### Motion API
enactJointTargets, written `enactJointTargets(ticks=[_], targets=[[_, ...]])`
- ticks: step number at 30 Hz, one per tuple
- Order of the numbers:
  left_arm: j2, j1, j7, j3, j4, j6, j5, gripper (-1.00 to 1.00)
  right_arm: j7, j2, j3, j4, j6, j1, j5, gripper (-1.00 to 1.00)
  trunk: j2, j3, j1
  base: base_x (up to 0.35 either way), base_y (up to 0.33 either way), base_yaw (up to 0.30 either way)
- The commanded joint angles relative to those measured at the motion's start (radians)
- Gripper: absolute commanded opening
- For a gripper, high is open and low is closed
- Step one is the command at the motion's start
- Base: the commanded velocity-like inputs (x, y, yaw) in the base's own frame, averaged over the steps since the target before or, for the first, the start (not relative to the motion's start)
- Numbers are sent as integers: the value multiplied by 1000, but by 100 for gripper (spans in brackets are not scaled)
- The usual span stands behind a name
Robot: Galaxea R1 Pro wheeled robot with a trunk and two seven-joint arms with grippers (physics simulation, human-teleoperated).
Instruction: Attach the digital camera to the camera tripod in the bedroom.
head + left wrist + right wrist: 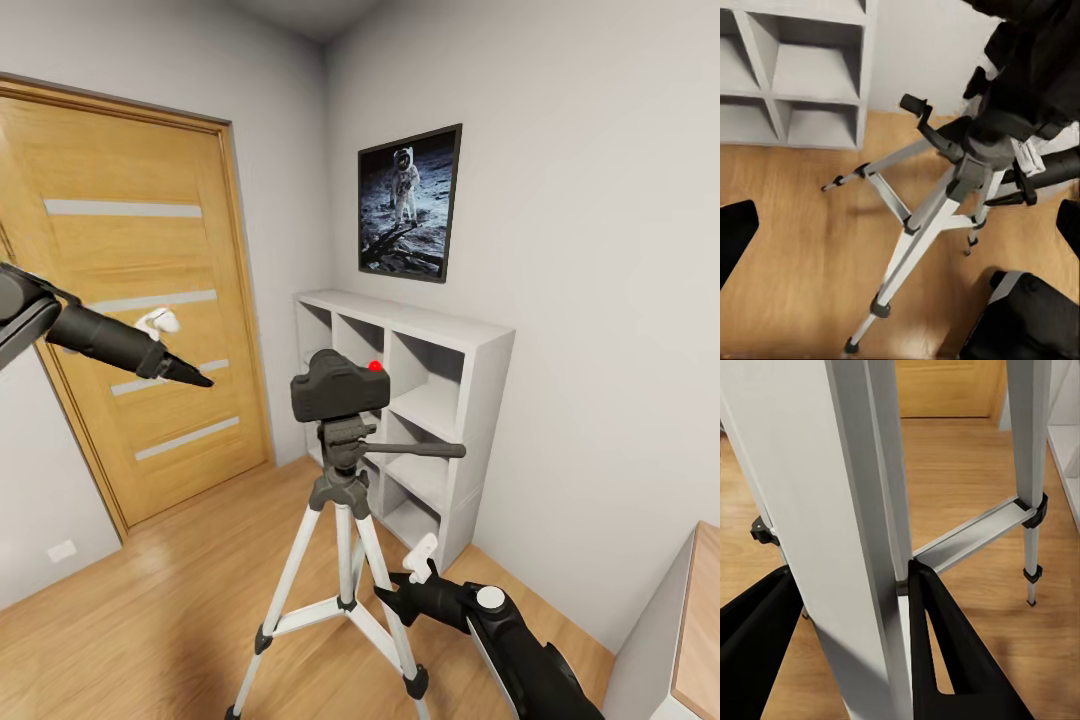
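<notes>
In the head view the camera tripod (pixel 345 560) stands on the wood-plank floor (pixel 150 610) in the middle of the bedroom, its three silver-white legs spread and its black head carrying a side handle (pixel 420 450) that points to the right. The digital camera (pixel 338 386) sits on top of that head, touching it, a matte-black body with a bright red dot on its upper right corner. Just behind the tripod, against the far right wall, is the white cube shelving (pixel 420 400), and above it hangs the framed astronaut picture (pixel 410 203). The oak door (pixel 130 300) fills the far left wall. The left hand (pixel 190 375) is raised at the left, well apart from the camera and pointing toward it; its fingers show as dark shapes at the sides of the left wrist view with wide floor between them, so it is released and holds nothing. That view looks down on the tripod (pixel 945 202), with the shelving (pixel 795 75) beyond it. The right hand (pixel 392 598) is low on the near right, at the tripod's right leg. In the right wrist view its two black fingers (pixel 945 660) sit on either side of a silver leg (pixel 859 547) and look to be touching it, so the hand is clenched around the leg. A corner of a wooden table (pixel 700 630) shows at the near right edge.
</notes>
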Motion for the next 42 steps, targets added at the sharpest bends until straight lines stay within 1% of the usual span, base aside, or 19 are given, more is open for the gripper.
enactJointTargets(ticks=[1, 5, 7, 9, 10, 11, 14, 17, 18, 20, 23, 25, 27, 28, 31, 33, 34, 40, 42], targets=[[13, 33, -6, 15, 13, 7, 7, 100, -37, 0, 0, -1, 2, 0, 8, -100, -1, -1, 0, 0, 0, 0], [49, 167, -20, 97, 57, 1, 20, 100, -37, -1, -2, -1, 2, 0, 8, -100, -1, -1, 0, 0, 0, 0], [65, 231, -20, 149, 74, -16, 24, 100, -37, 0, -2, -1, 2, 0, 7, -100, -1, -1, 0, 0, 0, 0], [77, 298, -18, 214, 92, -52, 25, 100, -37, 0, -3, -1, 2, 0, 7, -100, -1, -1, 0, 0, 0, 0], [82, 332, -14, 253, 104, -77, 26, 100, -37, 0, -3, -1, 2, 0, 7, 100, -1, -1, 0, 0, 0, 0], [88, 405, 0, 343, 129, -132, 28, 100, -37, 0, -3, -1, 2, 0, 7, 100, -1, -1, 0, 0, 0, 0], [88, 519, 35, 492, 166, -195, 32, 100, -37, 0, -3, -1, 2, 0, 7, 100, -1, -1, 0, 0, 0, 0], [79, 627, 73, 636, 201, -227, 36, 100, -37, 0, -3, -2, 2, 0, 7, 100, -1, -1, 0, 0, 0, 0], [71, 658, 85, 679, 211, -234, 36, 100, -38, 0, -3, -2, 2, 0, 7, 100, -1, -1, 0, 0, 0, 0], [50, 718, 107, 751, 230, -244, 35, 100, -38, 0, -3, -2, 2, 0, 7, 100, -1, -1, 0, 0, 0, 0], [20, 806, 137, 829, 260, -263, 36, 100, -38, 0, -3, -3, 2, 0, 7, 100, -1, -1, 0, 0, 0, 0], [0, 857, 145, 872, 281, -284, 38, 100, -38, -1, -3, -3, 2, 0, 7, 100, -1, -1, 0, 0, 0, 0], [-24, 896, 151, 902, 304, -315, 38, 100, -38, -1, -3, -3, 2, 0, 7, 100, -1, -1, 0, 0, 0, 0], [-24, 896, 151, 902, 304, -315, 38, 100, -38, -1, -3, -3, 2, 0, 7, 100, -1, -1, 0, 0, 0, 0], [-63, 935, 157, 927, 351, -363, 34, 100, -37, -1, -3, -4, 2, 0, 7, 100, -1, -1, 0, 0, 0, 0], [-82, 952, 158, 936, 388, -389, 28, 100, -37, -1, -3, -5, 2, 0, 7, 100, -1, -1, 0, 0, 0, 0], [-88, 958, 158, 939, 406, -401, 25, 100, -37, -1, -3, -5, 2, 0, 7, 100, -1, -1, 0, 0, 0, 0], [-106, 980, 155, 947, 464, -458, 20, 100, -36, -1, -1, -12, 1, 0, 7, 100, -1, -1, 0, 0, 0, 0], [-106, 980, 155, 947, 464, -458, 20, 100, -36, -1, -1, -12, 1, 0, 7, 100, -1, -1, 0, 0, 0, 0]])
